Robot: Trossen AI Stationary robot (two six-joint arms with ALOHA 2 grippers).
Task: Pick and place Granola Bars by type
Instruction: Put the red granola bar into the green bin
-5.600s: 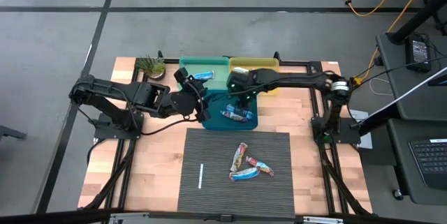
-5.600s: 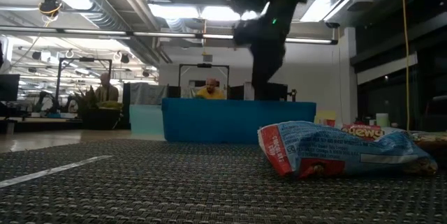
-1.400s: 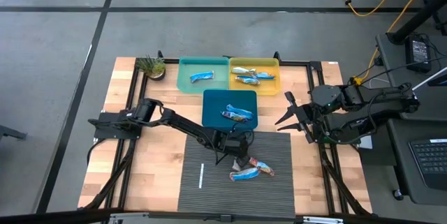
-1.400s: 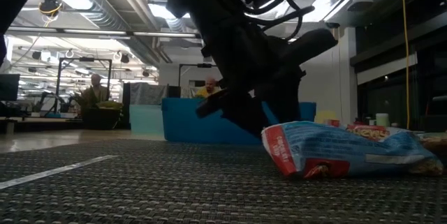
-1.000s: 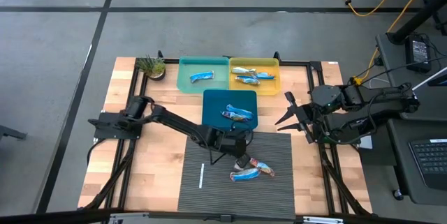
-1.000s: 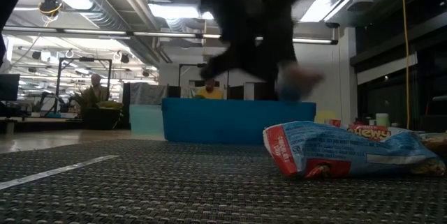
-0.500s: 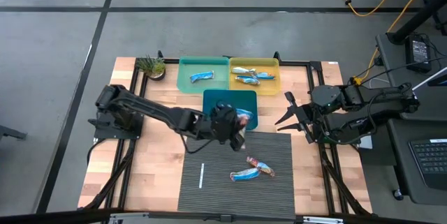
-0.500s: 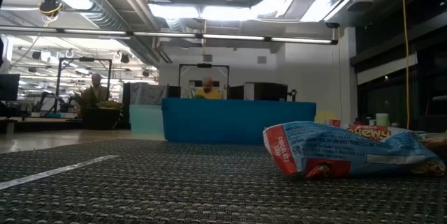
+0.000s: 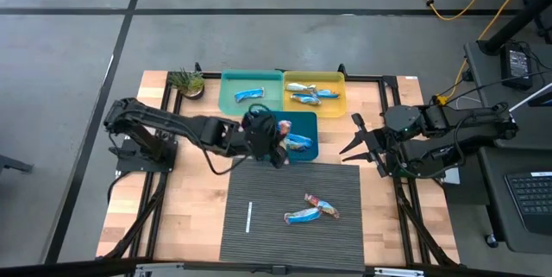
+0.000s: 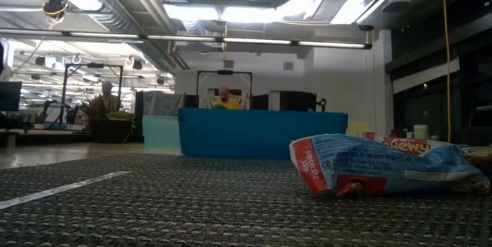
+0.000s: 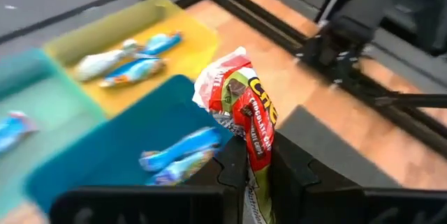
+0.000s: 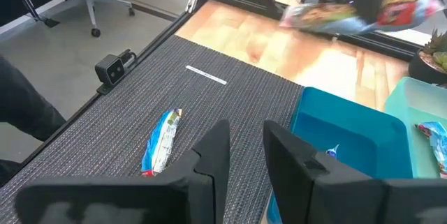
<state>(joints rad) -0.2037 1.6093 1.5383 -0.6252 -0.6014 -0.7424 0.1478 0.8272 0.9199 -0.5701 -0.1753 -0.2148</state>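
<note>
Two granola bars (image 9: pixel 310 207) lie touching on the grey mat (image 9: pixel 259 182), one blue and one multicoloured, while a third — a red and green bar (image 11: pixel 243 105) — is clenched between the left gripper's (image 9: pixel 274 141) jaws, lifted clear of the mat. You have it hovering over the near left edge of the blue tray (image 9: pixel 306 122), where a blue-wrapped bar (image 9: pixel 297 142) already lies. The green tray (image 9: pixel 231 87) holds one blue bar; the yellow tray (image 9: pixel 336 103) holds a few. This looks like the carry step of the sort. Your next move is to pick the tray that matches this wrapper, centre over it, then let go. The right gripper (image 9: pixel 360 141) waits beside the mat's far right corner, jaws parted and holding nothing.
</note>
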